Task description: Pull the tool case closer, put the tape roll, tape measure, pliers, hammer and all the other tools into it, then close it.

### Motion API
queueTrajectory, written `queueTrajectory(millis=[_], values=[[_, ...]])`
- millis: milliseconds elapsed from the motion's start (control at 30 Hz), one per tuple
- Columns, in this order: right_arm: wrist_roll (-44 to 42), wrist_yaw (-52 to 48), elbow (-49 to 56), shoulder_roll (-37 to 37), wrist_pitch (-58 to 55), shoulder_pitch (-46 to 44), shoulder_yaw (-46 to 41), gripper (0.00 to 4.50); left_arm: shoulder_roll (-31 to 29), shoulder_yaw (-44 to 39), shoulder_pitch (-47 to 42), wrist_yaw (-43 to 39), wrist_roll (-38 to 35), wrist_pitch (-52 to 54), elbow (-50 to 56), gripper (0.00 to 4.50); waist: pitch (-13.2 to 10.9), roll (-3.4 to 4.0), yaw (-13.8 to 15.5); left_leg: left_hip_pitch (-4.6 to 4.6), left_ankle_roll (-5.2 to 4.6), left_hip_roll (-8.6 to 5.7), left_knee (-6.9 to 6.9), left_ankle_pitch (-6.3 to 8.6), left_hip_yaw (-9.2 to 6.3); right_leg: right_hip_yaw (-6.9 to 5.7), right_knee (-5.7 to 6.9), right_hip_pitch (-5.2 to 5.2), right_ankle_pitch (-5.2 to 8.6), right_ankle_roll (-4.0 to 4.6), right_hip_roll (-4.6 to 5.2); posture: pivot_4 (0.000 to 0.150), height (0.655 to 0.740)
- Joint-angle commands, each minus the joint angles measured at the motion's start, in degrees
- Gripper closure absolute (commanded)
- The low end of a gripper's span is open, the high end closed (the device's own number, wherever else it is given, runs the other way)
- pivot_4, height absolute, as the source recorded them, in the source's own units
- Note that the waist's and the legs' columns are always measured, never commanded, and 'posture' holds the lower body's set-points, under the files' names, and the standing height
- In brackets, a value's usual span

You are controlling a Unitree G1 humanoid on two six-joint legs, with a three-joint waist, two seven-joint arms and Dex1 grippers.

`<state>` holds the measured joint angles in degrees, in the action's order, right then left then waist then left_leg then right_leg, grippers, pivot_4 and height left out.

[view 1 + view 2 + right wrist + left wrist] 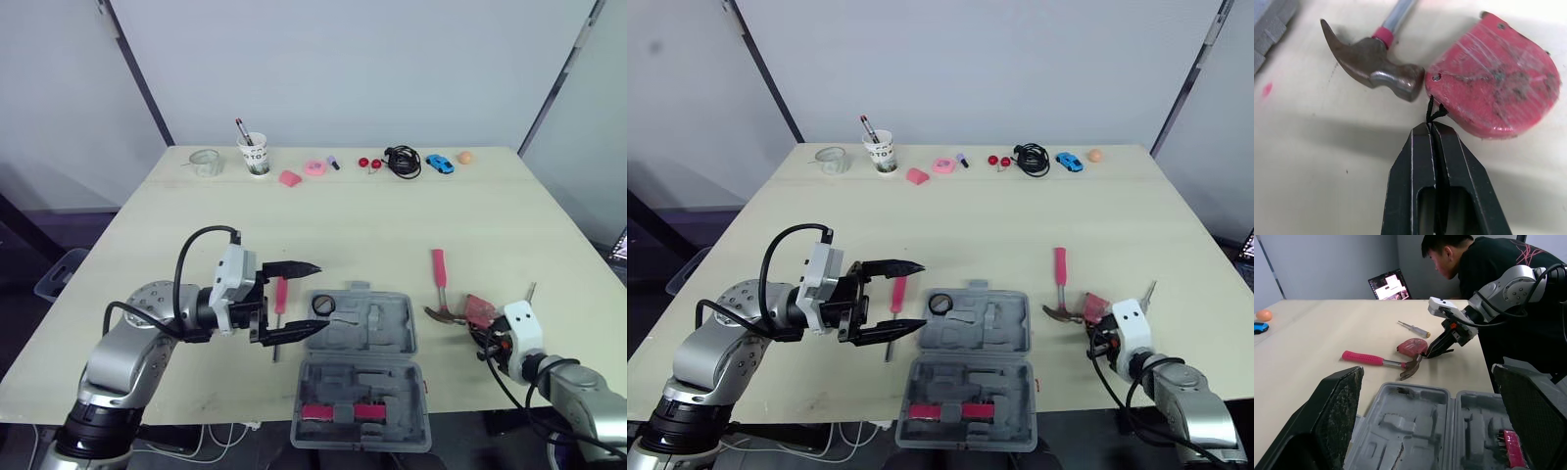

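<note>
Right gripper (1431,128) is pinched fully closed on the thin black cord (1434,111) that loops off the red plastic tape measure (1493,93). The tape measure sits on the pale wooden table (1312,161) at the near right, just beside the steel head of the pink-handled hammer (1376,66). My guess is the shell is hard, smooth and fairly dense, so hanging off that limp cord it'll swing and spin. Squeezing across its flat sides would be steadier. Left gripper (922,295) is spread wide with nothing in it, just left of the open grey plastic tool case (1004,328). A pink-handled screwdriver (897,292) lies on the table around there too.
</note>
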<state>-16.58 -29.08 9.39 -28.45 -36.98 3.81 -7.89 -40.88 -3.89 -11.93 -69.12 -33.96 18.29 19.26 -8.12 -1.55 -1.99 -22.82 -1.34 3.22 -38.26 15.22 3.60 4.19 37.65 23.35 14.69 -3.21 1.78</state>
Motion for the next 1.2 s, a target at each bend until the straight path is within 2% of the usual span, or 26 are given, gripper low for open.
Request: queueTrajectory(millis=[33, 700, 1067, 1200], values=[[-1.09, -0.76, 3.41, -1.05, -0.89, 2.32, -1.49, 4.47, -0.81, -0.31, -0.76, -0.97, -1.58, -0.09, 2.0, 0.0, 0.0, 0.0, 0.08, 0.0, 0.0, 0.0, 0.0, 0.0, -0.01, -0.01, 0.0, 0.0, 0.0, -0.01, 0.0, 0.15, 0.74], [-5.94, -7.93, 14.03, -8.62, -8.41, 11.62, -0.22, 4.47, -4.42, -0.55, -0.42, -6.97, -3.47, -0.03, 2.9, 0.0, -0.02, -0.03, 0.13, -0.01, 0.0, 0.0, 0.0, 0.0, -0.02, -0.02, -0.02, 0.0, 0.03, 0.03, 0.01, 0.15, 0.74], [-5.92, -10.98, 11.26, -11.28, -5.89, 13.06, -0.18, 4.47, -4.68, -0.56, 0.07, -8.46, -3.94, -0.24, 3.38, 0.0, -0.04, -0.07, 0.25, -0.01, 0.0, 0.0, -0.01, 0.0, -0.02, -0.02, -0.04, 0.0, 0.04, 0.03, 0.01, 0.15, 0.74], [-4.03, -11.63, 9.5, -11.35, -1.22, 13.43, 0.21, 4.47, -5.38, -0.92, 0.8, -10.0, -4.25, -0.36, 3.38, 0.0, -0.04, -0.07, 0.31, -0.01, 0.0, 0.0, -0.01, 0.0, -0.02, -0.03, -0.04, 0.0, 0.03, 0.03, 0.0, 0.15, 0.74]])
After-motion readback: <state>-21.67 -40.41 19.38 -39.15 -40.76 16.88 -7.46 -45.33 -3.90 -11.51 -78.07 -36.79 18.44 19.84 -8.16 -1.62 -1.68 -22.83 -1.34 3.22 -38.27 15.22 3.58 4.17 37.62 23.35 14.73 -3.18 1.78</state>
